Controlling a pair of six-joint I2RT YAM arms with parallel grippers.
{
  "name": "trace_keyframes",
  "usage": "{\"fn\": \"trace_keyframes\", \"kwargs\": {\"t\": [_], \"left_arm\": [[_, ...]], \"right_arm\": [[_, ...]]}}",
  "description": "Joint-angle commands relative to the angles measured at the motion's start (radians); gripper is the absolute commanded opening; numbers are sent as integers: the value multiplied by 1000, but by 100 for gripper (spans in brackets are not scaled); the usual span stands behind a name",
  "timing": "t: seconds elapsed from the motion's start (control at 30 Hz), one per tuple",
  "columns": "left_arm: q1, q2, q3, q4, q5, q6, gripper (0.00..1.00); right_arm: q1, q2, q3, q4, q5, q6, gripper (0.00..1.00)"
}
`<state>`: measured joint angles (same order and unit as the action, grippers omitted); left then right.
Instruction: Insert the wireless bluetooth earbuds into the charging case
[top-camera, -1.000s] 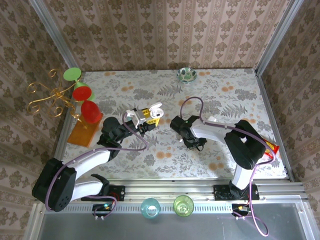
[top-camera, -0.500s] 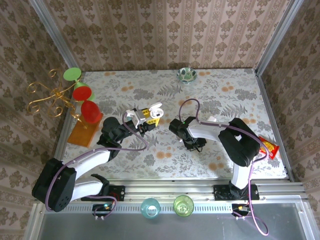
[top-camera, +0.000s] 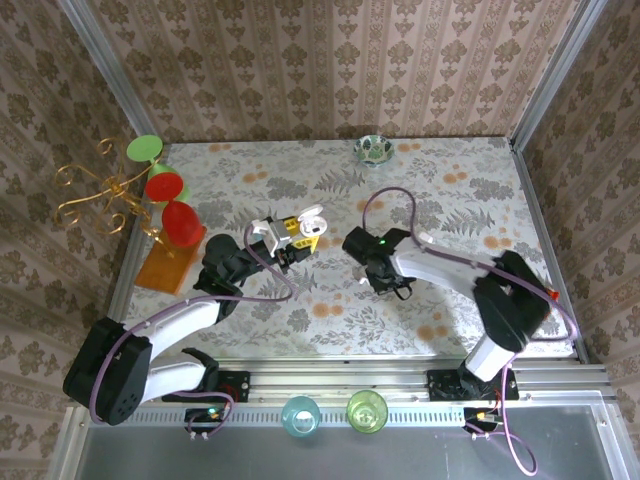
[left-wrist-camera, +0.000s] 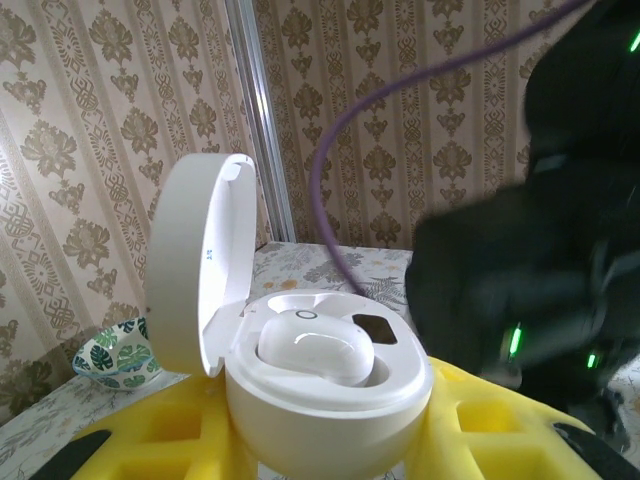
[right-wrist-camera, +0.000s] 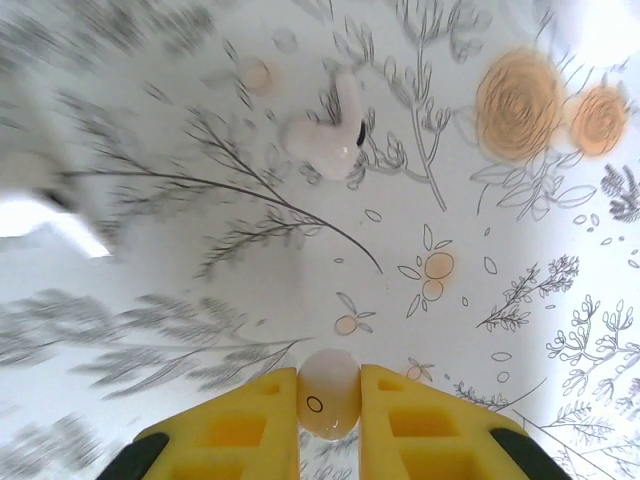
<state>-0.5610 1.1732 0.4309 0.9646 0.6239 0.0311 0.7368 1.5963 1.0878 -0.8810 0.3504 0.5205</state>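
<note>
Spanning the cell floor, the floral counter (top-camera: 450, 200) carries both arms reaching toward its middle.

Left hand (top-camera: 298, 232): closed around the white charging case (left-wrist-camera: 330, 400), yellow fingers pressing its lower shell from both sides. Case held upright and off the counter, lid (left-wrist-camera: 200, 265) swung open to the left. My read: it is presented this way so the wells face up and the other arm can drop in from above.

Right hand (right-wrist-camera: 331, 400): narrow, pinching 1 white earbud (right-wrist-camera: 328, 395) between its yellow pads, low over the counter. In the top view it sits to the right of the case, apart from it. Wrist view is smeared at the far edge, so fine detail there is unreadable.

Earbuds, 3 in total:
- 1 seated earbud (left-wrist-camera: 315, 345) already in the case.
- 1 in the right hand's pinch, likely bound for the case.
- 1 loose earbud (right-wrist-camera: 325, 142) lying on the counter beyond the right hand, touching nothing.

Whether the case holds a free well for it, I cannot tell.
</note>
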Motion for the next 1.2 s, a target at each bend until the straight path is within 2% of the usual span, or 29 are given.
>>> {"fn": "trace_keyframes", "kwargs": {"t": [0.0, 0.27, 0.47, 0.63, 1.17], "left_arm": [[9, -8, -3, 2, 13, 13, 21], [9, 11, 11, 5, 93, 13, 21], [9, 19, 15, 14, 141, 0, 21], [6, 20, 20, 11, 172, -16, 21], [3, 8, 16, 6, 237, -24, 21]], "right_arm": [[-14, -133, 0, 40, -132, -25, 20], [-70, -407, -9, 283, -606, -42, 19], [-78, -429, 44, 441, -814, -26, 20], [-80, -395, 100, 500, -881, -30, 20], [-121, -324, 104, 536, -888, -30, 20]]}}
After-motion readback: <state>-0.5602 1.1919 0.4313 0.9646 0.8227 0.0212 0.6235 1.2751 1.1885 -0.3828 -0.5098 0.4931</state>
